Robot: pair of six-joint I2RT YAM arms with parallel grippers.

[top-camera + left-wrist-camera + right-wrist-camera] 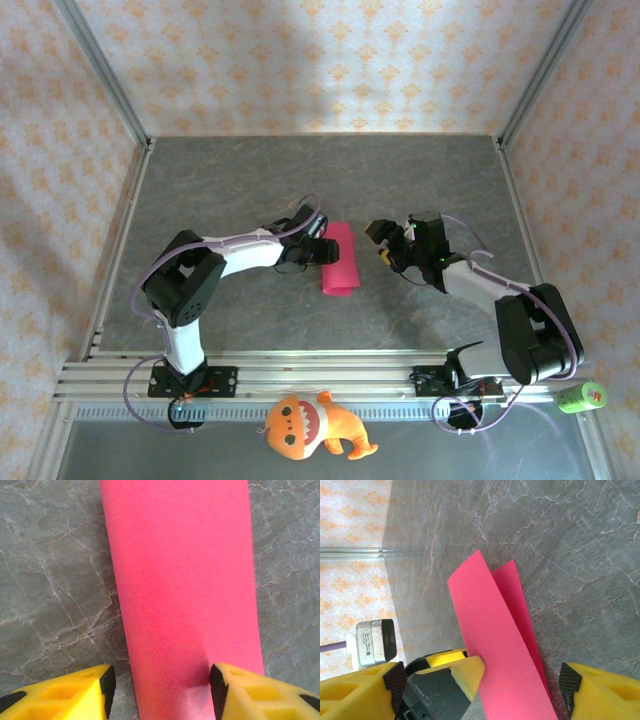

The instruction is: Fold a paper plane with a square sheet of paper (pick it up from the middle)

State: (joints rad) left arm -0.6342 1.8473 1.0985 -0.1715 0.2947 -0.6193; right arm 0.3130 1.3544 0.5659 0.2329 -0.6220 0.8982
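Note:
The square sheet of paper lies on the grey table folded into a narrow magenta-pink rectangle. In the right wrist view the paper shows two layers, the upper flap lifted off the lower one. My left gripper is at the strip's left edge and open. In the left wrist view the left gripper straddles that edge of the paper, with one fingertip resting on it and the other on bare table. My right gripper stands open just right of the strip, and the right gripper points at it.
An orange plush toy lies in front of the arm bases. A green cylinder sits at the near right corner. Patterned walls and aluminium posts close the table on three sides. The left gripper's yellow finger touches the paper's edge.

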